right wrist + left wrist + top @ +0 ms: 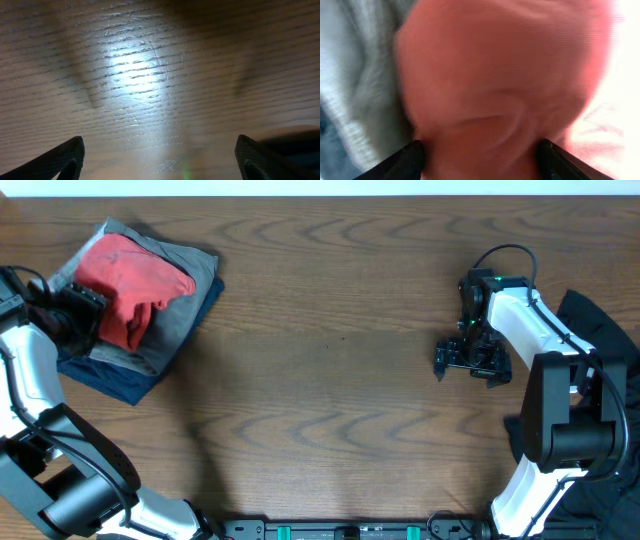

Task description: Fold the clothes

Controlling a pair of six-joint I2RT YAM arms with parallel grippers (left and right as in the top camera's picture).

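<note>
The left hand (90, 310) stands partly open, its fingers flanking the crumpled coral-red cotton T-shirt (130, 280) without clamping it. The shirt lies bunched on a folded grey garment (185, 300) and a folded navy garment (120, 380) at the desk's (330, 380) far-left corner. A deep closing bite could catch the grey layer too and drag the stack apart. The right hand (468, 365) hovers open and empty.

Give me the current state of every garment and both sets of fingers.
coral-red T-shirt: bunched, not neatly folded, lying on top of the stack.
grey folded garment: folded, under the T-shirt.
navy folded garment: folded, at the bottom of the stack.
black garment: loose at the right edge, partly hidden by the arm.
left fingers: spread around T-shirt cloth; grip unclear.
right fingers: open, empty, above the table.
</note>
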